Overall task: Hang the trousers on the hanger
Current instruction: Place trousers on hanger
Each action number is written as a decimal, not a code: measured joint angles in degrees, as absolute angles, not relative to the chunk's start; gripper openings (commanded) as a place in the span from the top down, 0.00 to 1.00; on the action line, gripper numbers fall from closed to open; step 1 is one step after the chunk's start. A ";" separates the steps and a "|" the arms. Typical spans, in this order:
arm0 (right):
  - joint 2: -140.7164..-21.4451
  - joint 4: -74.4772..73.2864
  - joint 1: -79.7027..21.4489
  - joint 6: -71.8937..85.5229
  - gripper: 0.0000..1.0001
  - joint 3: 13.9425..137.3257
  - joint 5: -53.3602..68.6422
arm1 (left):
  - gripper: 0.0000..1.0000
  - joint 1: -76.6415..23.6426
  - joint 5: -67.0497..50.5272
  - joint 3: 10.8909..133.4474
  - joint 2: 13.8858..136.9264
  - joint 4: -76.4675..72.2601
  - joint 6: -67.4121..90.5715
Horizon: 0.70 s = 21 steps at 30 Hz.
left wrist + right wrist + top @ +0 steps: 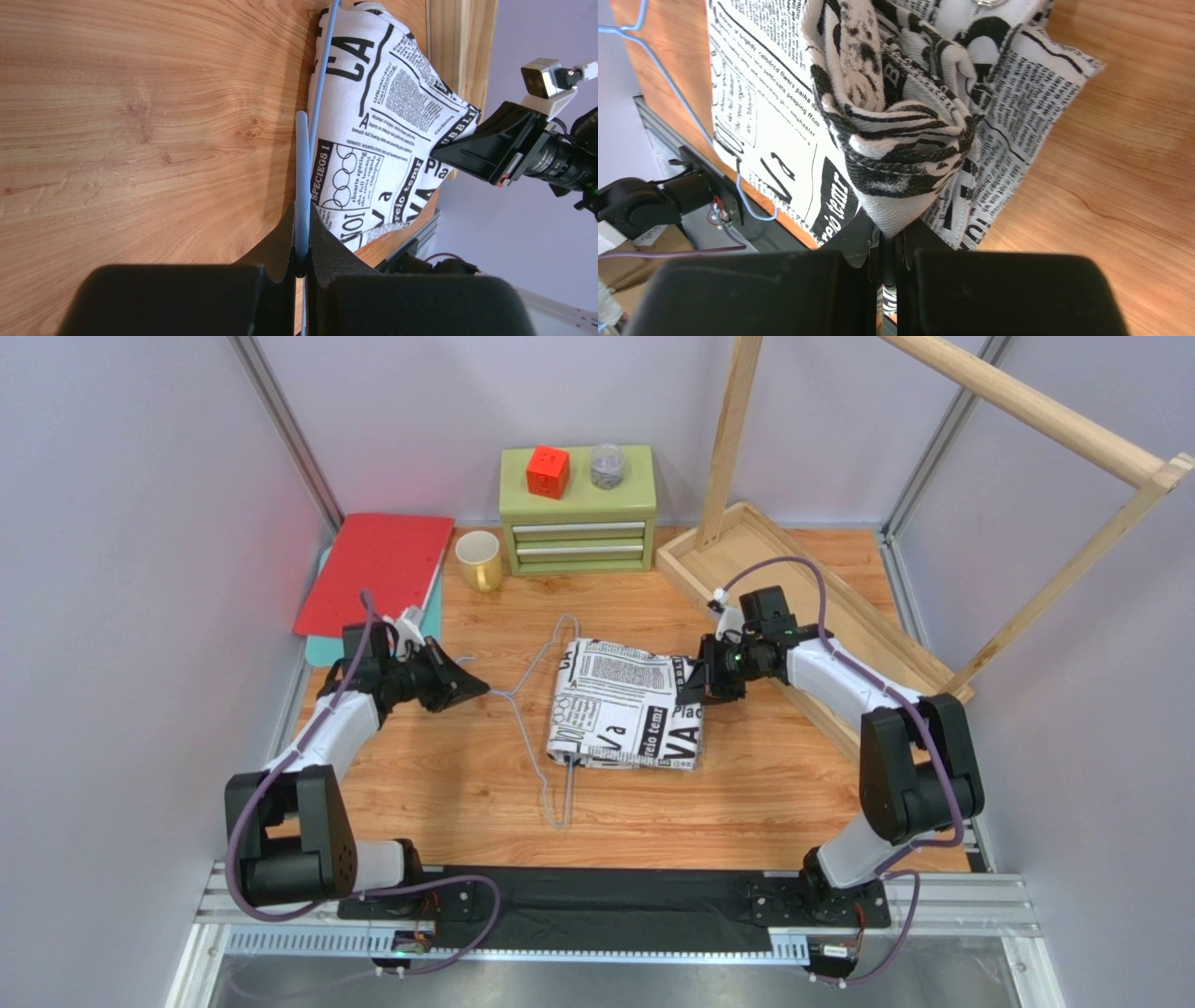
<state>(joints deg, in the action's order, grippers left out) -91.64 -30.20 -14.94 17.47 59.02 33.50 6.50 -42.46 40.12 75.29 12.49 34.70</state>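
2 arms reach in from the near edge to mid-table. The trousers [631, 707] lie folded flat at table centre. The hanger [302, 161] is held up off the wood at their left edge, its bar running through the fold there.

Step in hand looks like getting the cloth across the hanger bar. To do it well:
- Hold the hanger low and level with the left.
- Lift the right edge only enough to clear the wire.
- Draw the fold across evenly so it doesn't bunch or slip off the thin wire.

Left gripper [302, 227]: jaws together, clamped on the hanger wire. Right gripper [892, 234]: jaws pinched tight on a bunched corner at the trousers' right edge, cloth pulled up into a peak.

Further back: wooden rack [734, 434], its base right beside the right gripper, and green drawers [578, 525], well apart from both grippers.
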 measured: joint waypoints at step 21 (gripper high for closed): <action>-96.82 -33.04 -12.19 12.36 0.90 60.29 29.95 | 1.00 6.46 -38.87 40.97 74.02 15.66 32.42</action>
